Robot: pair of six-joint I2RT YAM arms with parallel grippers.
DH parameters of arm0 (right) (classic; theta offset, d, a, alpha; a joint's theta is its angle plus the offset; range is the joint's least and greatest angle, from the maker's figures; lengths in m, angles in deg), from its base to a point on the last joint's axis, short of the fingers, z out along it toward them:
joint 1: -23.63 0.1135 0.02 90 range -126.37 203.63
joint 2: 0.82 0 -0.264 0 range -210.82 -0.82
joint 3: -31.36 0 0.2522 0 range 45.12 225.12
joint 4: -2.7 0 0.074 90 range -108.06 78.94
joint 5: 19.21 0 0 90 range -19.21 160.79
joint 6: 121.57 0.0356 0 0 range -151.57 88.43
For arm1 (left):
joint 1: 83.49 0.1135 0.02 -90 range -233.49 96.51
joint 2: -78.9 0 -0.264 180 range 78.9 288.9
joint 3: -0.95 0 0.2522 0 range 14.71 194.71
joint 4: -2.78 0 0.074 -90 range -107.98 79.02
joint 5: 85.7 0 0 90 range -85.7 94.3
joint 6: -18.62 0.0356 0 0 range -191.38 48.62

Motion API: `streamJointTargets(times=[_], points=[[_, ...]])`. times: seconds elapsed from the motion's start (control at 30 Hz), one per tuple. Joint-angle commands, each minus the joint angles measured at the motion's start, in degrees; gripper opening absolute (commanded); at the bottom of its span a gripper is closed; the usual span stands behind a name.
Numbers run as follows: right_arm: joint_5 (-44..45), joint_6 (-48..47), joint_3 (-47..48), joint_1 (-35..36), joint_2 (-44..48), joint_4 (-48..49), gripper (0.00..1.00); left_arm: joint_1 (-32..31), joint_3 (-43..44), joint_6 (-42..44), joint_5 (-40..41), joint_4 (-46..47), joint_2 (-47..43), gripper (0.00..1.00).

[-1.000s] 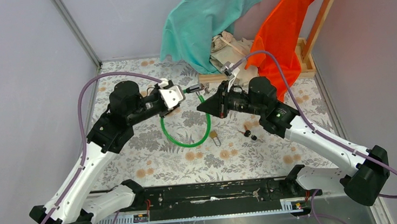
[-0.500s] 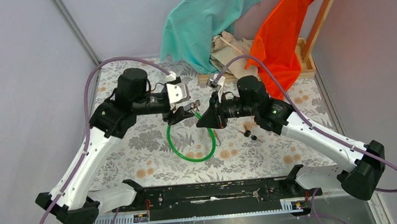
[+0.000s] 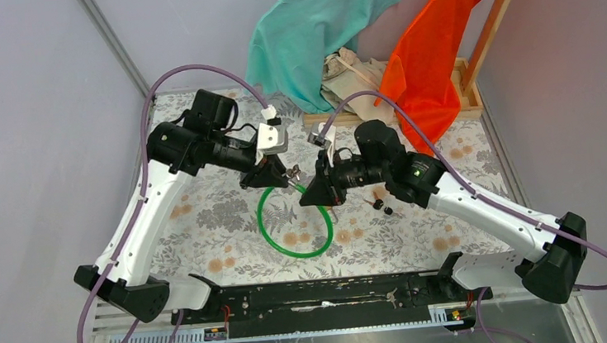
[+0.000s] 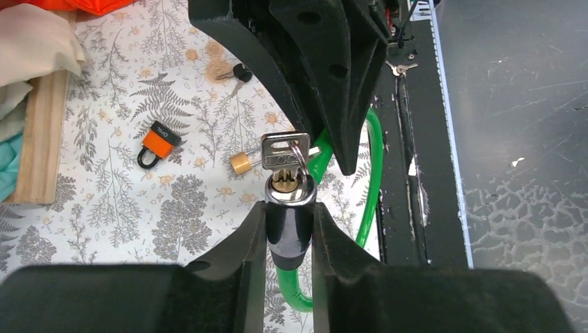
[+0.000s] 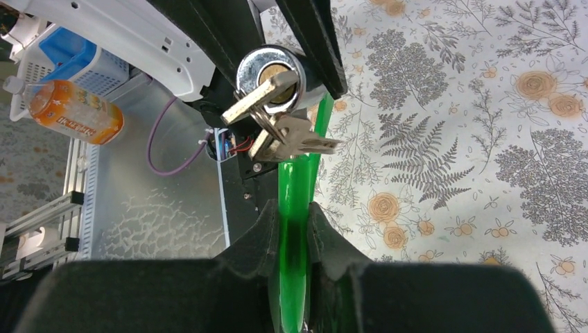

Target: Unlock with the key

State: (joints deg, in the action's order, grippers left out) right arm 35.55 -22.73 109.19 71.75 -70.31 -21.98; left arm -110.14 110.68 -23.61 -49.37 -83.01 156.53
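One cable lock (image 4: 288, 218), two padlocks (image 4: 158, 144), two silver keys (image 5: 256, 97), two black-headed keys (image 3: 378, 205), two shirts (image 3: 312, 21).

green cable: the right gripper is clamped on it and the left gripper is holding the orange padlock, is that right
Not quite. The left gripper holds the black lock barrel with a silver key in it, not the orange padlock, which lies untouched on the floral table. The left wrist view shows this. The right gripper is clamped on the green cable, as you say.
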Motion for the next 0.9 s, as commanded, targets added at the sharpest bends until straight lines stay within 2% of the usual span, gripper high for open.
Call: streamJointTargets(times=[0.0, 0.1, 0.3, 0.4, 0.47, 0.57, 0.67, 0.87], points=[[-1.0, -0.9, 2.3, 0.3, 2.8, 3.4, 0.0, 1.5, 2.1, 3.8, -0.7, -5.8, -0.5, 0.08], [-0.9, -0.9, 1.9, 0.3, 3.3, 2.8, 0.0, 3.8, 2.3, 1.4, -1.3, -2.2, -1.3, 0.0], [1.3, -0.9, -0.9, 0.3, 6.3, 2.2, 0.0, 9.5, 2.7, 0.9, -4.3, -1.4, -1.9, 0.0], [4.7, 0.6, -2.2, 0.3, 7.2, 1.2, 0.0, 10.0, 1.9, 0.7, -3.4, -0.9, -1.7, 0.0], [7.8, 2.1, -3.2, 0.3, 7.7, 0.3, 0.0, 10.0, -0.3, -3.5, -0.8, 3.6, -2.0, 0.0], [14.6, 6.0, -5.8, 0.2, 8.7, -1.4, 0.0, 10.3, -5.3, -11.0, 6.4, 12.5, -3.0, 0.0], [26.7, 11.8, -8.6, 0.2, 9.9, -4.0, 0.0, 10.3, -9.7, -12.6, 12.4, 16.8, -2.3, 0.0], [40.9, 22.8, -11.0, 0.2, 9.1, -11.0, 0.0, 10.2, -15.4, -16.8, 20.2, 24.3, 4.2, 0.0]])
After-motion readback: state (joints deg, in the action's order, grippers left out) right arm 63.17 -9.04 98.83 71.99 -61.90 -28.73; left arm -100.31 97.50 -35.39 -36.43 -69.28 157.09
